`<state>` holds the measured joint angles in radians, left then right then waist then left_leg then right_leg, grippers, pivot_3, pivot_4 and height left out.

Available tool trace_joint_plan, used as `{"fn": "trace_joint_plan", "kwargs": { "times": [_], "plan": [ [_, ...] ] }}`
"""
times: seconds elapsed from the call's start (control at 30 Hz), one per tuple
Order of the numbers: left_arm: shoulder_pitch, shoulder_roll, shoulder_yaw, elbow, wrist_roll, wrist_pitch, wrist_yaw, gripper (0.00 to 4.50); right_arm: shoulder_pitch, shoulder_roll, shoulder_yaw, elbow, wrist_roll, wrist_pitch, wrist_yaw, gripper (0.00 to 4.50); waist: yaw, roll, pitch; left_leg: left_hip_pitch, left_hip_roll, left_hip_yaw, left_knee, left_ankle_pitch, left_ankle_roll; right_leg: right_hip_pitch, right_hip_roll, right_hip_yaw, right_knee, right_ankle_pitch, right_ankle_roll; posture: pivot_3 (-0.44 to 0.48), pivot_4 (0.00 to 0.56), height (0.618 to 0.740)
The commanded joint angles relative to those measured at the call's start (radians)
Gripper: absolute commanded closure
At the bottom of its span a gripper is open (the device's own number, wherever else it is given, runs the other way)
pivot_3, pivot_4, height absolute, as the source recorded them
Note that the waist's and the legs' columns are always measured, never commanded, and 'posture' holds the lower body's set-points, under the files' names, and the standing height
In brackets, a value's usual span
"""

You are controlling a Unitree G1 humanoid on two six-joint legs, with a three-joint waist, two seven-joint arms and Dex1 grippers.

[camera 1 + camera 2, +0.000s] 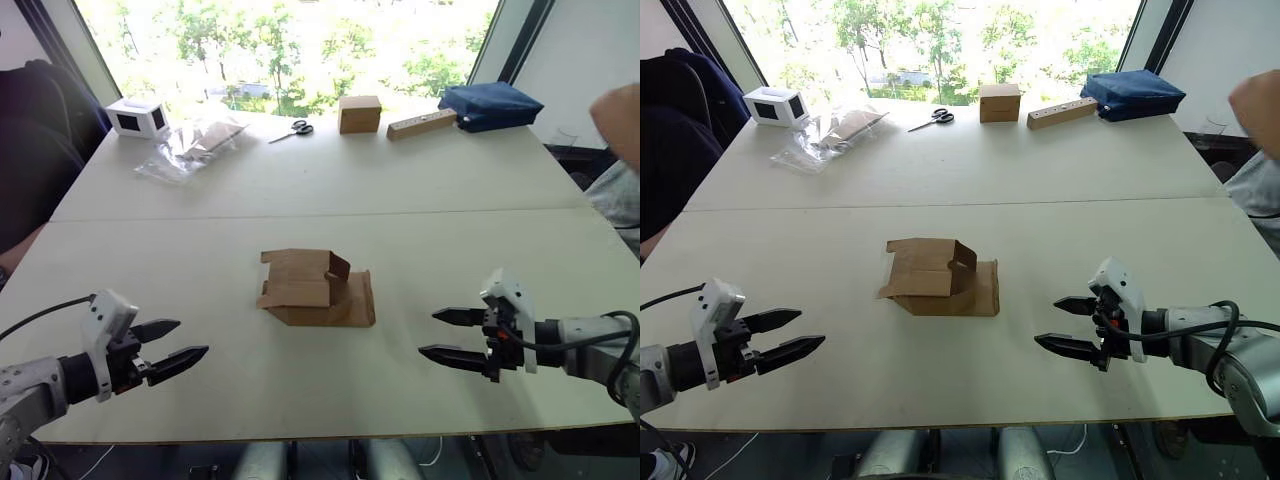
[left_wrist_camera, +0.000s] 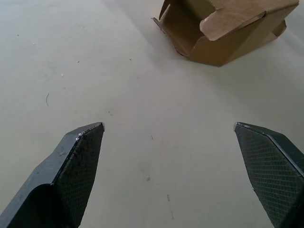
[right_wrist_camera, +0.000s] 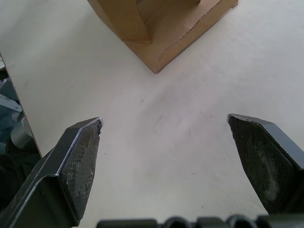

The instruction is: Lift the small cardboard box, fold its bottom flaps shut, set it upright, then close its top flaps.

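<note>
Between my two hands, mid-desk, lies the small cardboard box on its side (flaps loose); left hand and right hand both spread wide, bare desk around.

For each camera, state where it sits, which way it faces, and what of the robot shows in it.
Left eye, right eye: on the head, looking forward and down over the table toward the window; both show the left gripper, the right gripper and the small cardboard box between them.
Left wrist: looks along its open fingers at the box's open end.
Right wrist: looks along its open fingers at the box's corner.
All four share the box.
</note>
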<state>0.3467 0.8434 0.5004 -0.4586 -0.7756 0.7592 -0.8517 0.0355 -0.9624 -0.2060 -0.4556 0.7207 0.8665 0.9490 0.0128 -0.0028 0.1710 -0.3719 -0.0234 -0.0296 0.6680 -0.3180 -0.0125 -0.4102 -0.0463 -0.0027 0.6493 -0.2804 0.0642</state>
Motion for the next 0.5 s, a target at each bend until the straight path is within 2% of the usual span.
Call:
{"fn": "trace_joint_plan", "kwargs": {
  "times": [0.03, 0.5],
  "plan": [
    [-0.001, 0.004, 0.036, 0.008, 0.006, -0.013, -0.008, 0.0, -0.011, 0.001, -0.007, -0.007, -0.001, -0.008, -0.004, 0.04, 0.0, 0.0, 0.0, 0.0, 0.0, 0.0, 0.0, 0.0, 0.0, 0.0, 0.0, 0.0, 0.0, 0.0, 0.0, 0.0, 0.15, 0.74],
    [-0.016, 0.017, 0.029, 0.078, 0.052, -0.066, -0.066, 0.0, -0.003, 0.036, -0.012, -0.016, -0.02, -0.053, -0.029, 0.04, 0.0, 0.0, 0.0, 0.0, 0.0, 0.0, 0.0, 0.0, 0.0, 0.0, 0.0, 0.0, 0.0, 0.0, 0.0, 0.0, 0.15, 0.74]
  ]
}}
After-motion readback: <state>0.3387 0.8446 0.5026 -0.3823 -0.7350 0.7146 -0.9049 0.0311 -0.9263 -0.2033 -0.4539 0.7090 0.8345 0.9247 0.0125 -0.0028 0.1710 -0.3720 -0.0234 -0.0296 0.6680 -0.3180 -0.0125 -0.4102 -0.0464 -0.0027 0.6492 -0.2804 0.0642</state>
